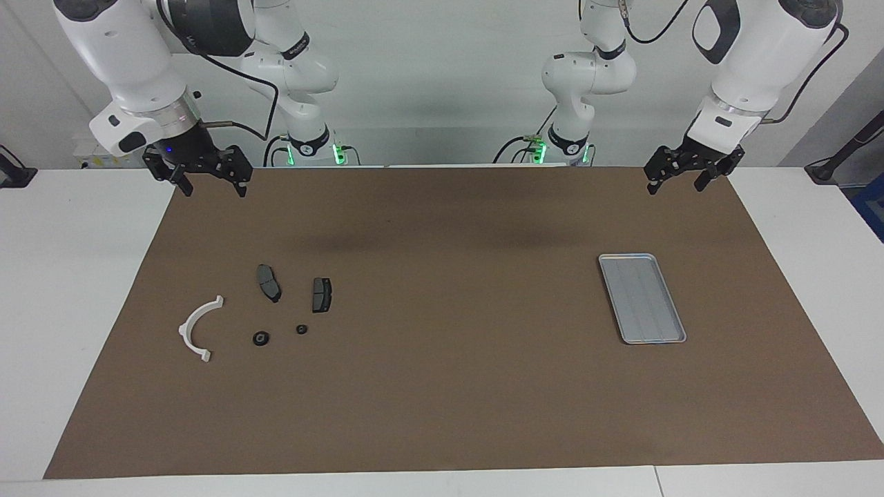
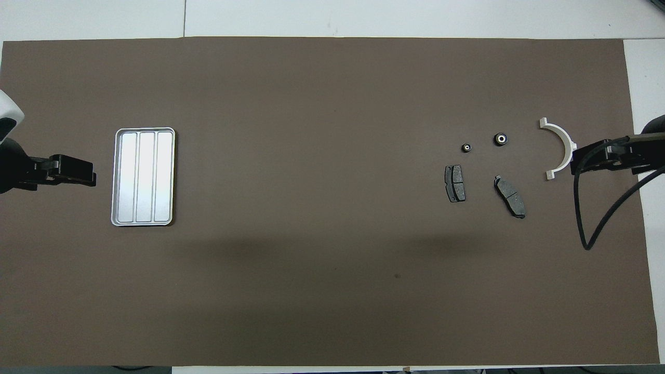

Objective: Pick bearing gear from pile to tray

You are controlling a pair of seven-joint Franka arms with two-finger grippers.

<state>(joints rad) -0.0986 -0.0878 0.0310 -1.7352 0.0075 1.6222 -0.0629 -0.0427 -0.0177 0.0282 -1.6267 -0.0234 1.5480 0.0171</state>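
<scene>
Both robot hands hang released and empty above the table's left and right ends, the right hand (image 1: 210,178) nearer the pile, the left hand (image 1: 680,176) nearer the tray (image 1: 642,298). The tray holds nothing; two small black bearing gears (image 1: 261,338) lie untouched among the brake pads (image 1: 268,282).

Silver ribbed tray (image 1: 641,298), white half-ring (image 1: 197,328), seemingly dark-grey pads (image 1: 268,282).

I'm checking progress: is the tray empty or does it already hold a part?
Empty. The tray shows only its bare ribbed floor in both views; the small black round pieces lie on the mat.
</scene>
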